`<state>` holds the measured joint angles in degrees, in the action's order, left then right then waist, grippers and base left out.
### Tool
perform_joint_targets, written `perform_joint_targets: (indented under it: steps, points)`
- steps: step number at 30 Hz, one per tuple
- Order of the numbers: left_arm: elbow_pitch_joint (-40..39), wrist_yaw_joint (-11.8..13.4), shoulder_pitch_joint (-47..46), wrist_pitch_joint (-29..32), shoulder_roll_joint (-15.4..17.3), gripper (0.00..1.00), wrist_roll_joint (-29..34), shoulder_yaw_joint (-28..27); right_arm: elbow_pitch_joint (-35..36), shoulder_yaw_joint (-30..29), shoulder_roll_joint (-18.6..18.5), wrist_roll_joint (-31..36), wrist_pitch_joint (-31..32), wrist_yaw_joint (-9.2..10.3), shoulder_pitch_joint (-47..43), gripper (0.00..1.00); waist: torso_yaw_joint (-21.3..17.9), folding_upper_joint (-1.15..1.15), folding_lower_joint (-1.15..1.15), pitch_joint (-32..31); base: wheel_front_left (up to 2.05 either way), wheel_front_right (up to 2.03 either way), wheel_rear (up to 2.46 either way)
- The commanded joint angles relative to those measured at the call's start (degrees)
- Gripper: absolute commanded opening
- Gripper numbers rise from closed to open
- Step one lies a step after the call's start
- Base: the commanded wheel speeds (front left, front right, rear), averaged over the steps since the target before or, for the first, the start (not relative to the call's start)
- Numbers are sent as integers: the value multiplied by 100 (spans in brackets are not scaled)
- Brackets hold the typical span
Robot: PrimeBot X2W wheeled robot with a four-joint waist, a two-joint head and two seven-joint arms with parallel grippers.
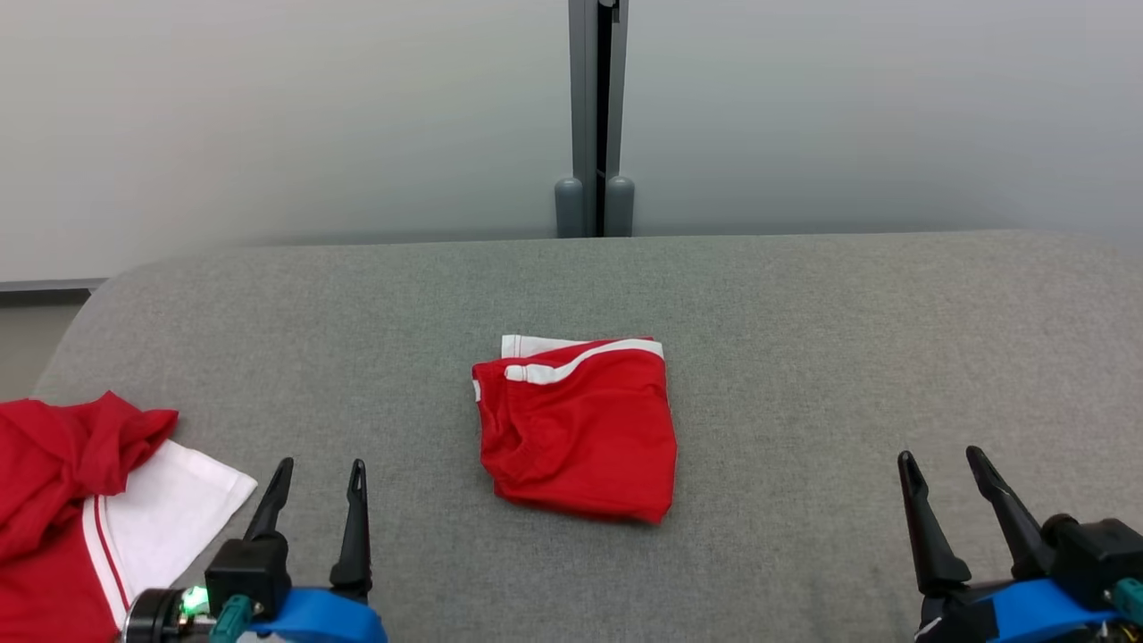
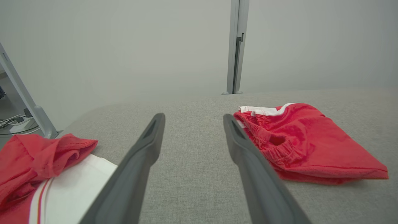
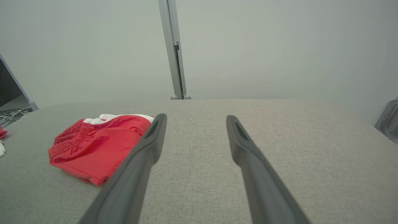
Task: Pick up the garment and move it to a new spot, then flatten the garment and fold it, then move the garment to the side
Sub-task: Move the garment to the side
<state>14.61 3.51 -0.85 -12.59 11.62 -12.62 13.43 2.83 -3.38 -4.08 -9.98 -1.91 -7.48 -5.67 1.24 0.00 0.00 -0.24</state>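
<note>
**Head view.** The folded red garment (image 1: 576, 429), trimmed white along its far edge, lies flat near the middle of the grey padded table (image 1: 804, 357). The left gripper (image 1: 321, 464) stands at the lower left with its two dark fingers spread. It holds nothing and is apart from the folded garment. The right gripper (image 1: 939, 454), at the lower right, is likewise spread and empty, well apart from the garment. A crumpled red-and-white garment (image 1: 80, 500) lies at the table's left edge, just beside the left gripper. A grey post (image 1: 596, 116) rises behind the table.

**Left wrist view.** The left gripper's fingers (image 2: 146, 149) stand wide apart, with bare table between them. The folded garment lies to their right, partly behind one finger in this view. The crumpled garment lies at the lower left.

**Right wrist view.** The right gripper's fingers (image 3: 248, 155) are spread with nothing between them. The folded garment lies to their left on the table, its right edge behind one finger.
</note>
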Motion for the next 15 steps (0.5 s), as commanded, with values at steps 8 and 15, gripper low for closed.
perform_joint_targets:
  steps: [8, 15]
  points:
    - [-146, -35, -724, -144, -36, 100, 121, 55, -379, 304, -196, -112, 37, -3, 692, 100, 409, 0, 0, 929, 0, 0, 0]
    - [-158, -66, -1247, -240, -213, 100, 187, 133, -1448, 924, -231, -295, -86, -3, 1643, 100, 767, 0, 0, 1519, 0, 0, 0]
